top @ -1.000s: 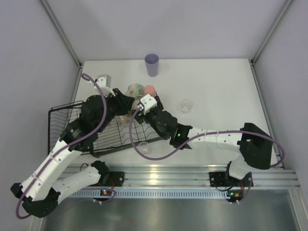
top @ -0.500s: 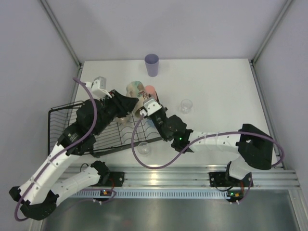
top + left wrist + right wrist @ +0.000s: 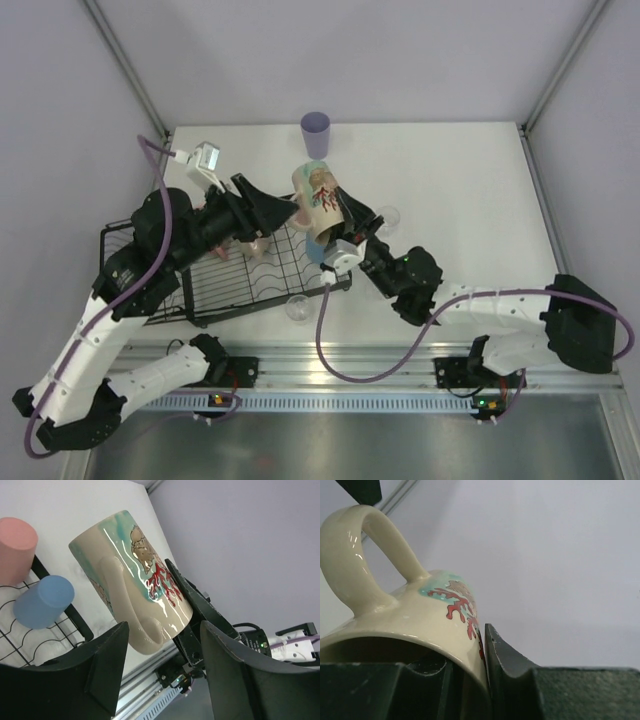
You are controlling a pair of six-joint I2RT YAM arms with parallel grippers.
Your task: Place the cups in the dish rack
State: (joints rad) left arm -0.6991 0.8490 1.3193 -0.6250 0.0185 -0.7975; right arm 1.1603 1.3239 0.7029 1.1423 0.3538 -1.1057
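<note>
A white table [image 3: 470, 170] is seen from above, and the black wire dish rack [image 3: 225, 288] is set at its left side, near the arm bases. The left gripper [image 3: 164, 629] is held over the rack's far right end. Its jaws stand spread just short of a cream mug [image 3: 322, 192], and no pressure on the mug is seen. The right gripper [image 3: 479, 665] is clenched on the mug's rim, with one finger inside the mouth and one outside. The mug, printed with teal and red coral, is held tilted in the air above the rack's far right corner, its handle turned toward the left gripper. A lavender tumbler [image 3: 315, 132] is stood upright at the table's far edge, well apart from the rack. A blue tumbler [image 3: 44, 601] and a salmon-pink tumbler [image 3: 15, 547] are set side by side on the rack's wires. One clear glass [image 3: 297, 308] is stood on the table just beside the rack's near edge. A second clear glass [image 3: 389, 217] is partly hidden by the right arm.
</note>
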